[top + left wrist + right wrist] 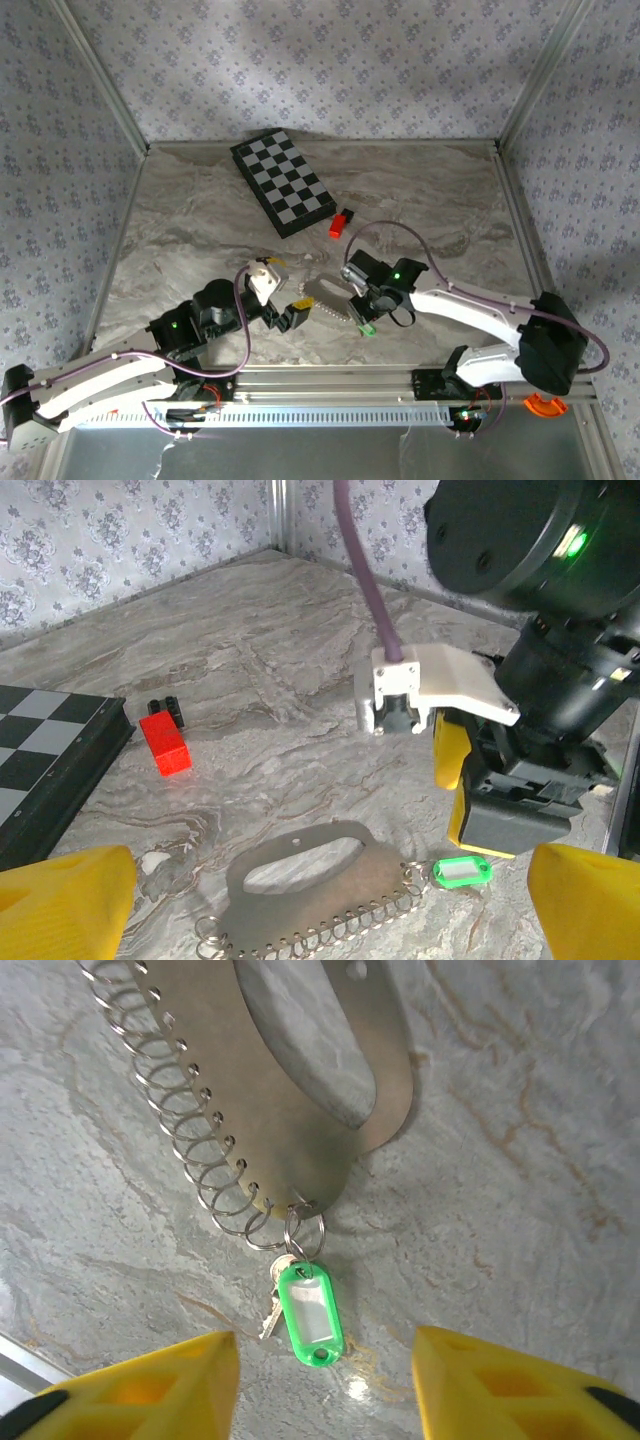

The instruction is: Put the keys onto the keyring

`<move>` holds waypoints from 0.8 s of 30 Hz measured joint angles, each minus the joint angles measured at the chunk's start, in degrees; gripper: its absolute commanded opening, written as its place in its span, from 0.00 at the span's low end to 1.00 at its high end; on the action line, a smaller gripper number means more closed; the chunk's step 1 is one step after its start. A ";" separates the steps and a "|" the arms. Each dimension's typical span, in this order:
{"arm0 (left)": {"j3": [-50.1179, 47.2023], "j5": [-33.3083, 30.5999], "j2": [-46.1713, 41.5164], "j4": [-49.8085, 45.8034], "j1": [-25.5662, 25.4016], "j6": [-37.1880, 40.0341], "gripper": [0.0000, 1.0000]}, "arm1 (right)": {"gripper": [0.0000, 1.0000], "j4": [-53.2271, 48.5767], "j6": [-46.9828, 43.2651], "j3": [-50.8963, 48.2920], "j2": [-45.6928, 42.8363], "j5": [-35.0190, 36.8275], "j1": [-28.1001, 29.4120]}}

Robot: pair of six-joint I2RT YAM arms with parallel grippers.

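Note:
The keyring (300, 1140) is a flat silvery plate with a handle slot and a row of wire rings along one edge; it lies on the marble table (200, 220). The keys (310, 1310), a small metal key with a green plastic tag, hang from a split ring at the plate's end and rest on the table. My right gripper (325, 1390) is open just above the green tag, with nothing between its yellow fingers. My left gripper (325, 915) is open over the keyring (330, 895), the green tag (462, 871) to its right. From above, the keyring (325, 298) lies between both grippers.
A folded checkerboard (283, 182) lies at the back of the table, with a red-and-black block (341, 223) just right of it. The right gripper's body (500, 780) stands close beside the tag in the left wrist view. Metal frame rails border the table.

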 measured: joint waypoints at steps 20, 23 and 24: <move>3.28 -12.31 2.51 -8.72 0.00 -3.67 1.00 | 1.00 9.16 -4.48 1.14 -21.20 11.34 -5.01; 3.67 -14.64 3.82 -10.16 0.00 -3.93 1.00 | 1.00 11.19 -5.16 0.76 -23.08 12.68 -6.47; 3.78 -15.32 4.22 -10.45 0.00 -3.93 1.00 | 1.00 11.74 -5.55 0.46 -23.82 13.29 -6.91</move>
